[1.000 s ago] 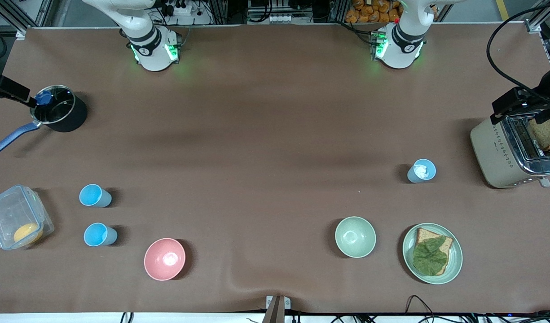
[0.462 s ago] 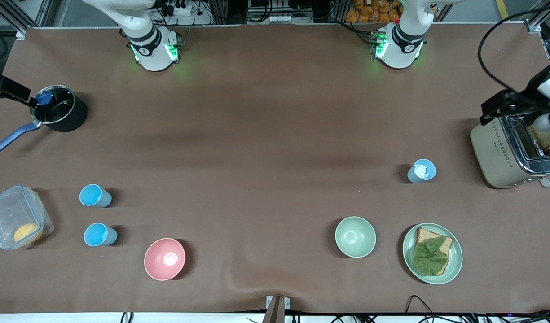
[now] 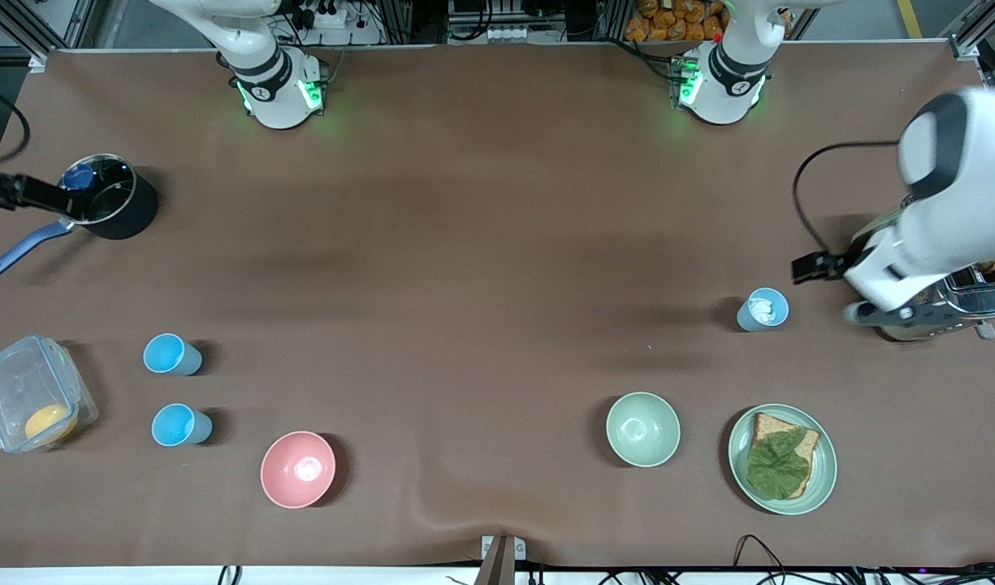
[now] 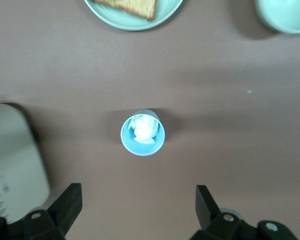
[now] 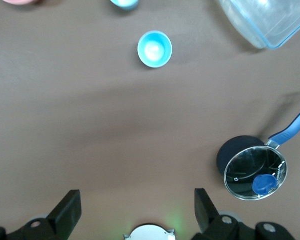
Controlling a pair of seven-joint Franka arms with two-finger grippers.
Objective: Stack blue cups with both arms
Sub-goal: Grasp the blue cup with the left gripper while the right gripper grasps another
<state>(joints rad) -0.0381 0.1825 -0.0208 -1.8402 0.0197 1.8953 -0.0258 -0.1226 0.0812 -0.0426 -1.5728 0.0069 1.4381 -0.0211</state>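
Left gripper [image 4: 134, 210]: fingers spread wide, holding nothing, up in the air just beside the beige toaster [image 3: 936, 305], with the small light-blue plastic cup containing something white [image 4: 142, 133] standing upright on the brown table [image 3: 497, 244]. Right gripper [image 5: 134, 212]: fingers wide apart, empty, over the table by the black lidded saucepan [image 3: 107, 203]. Two more small light-blue plastic cups [image 3: 172, 355] [image 3: 181, 425] stand upright and apart at the right arm's end of the table, beside the clear plastic container [image 3: 30, 394].

Brown table [image 3: 497, 244] under me; three light-blue cups [image 3: 172, 355] [image 3: 181, 426] [image 3: 763, 309], one with white stuff inside. Pink bowl [image 3: 298, 470], pale green bowl [image 3: 642, 429], black pot [image 3: 107, 207] with blue handle.
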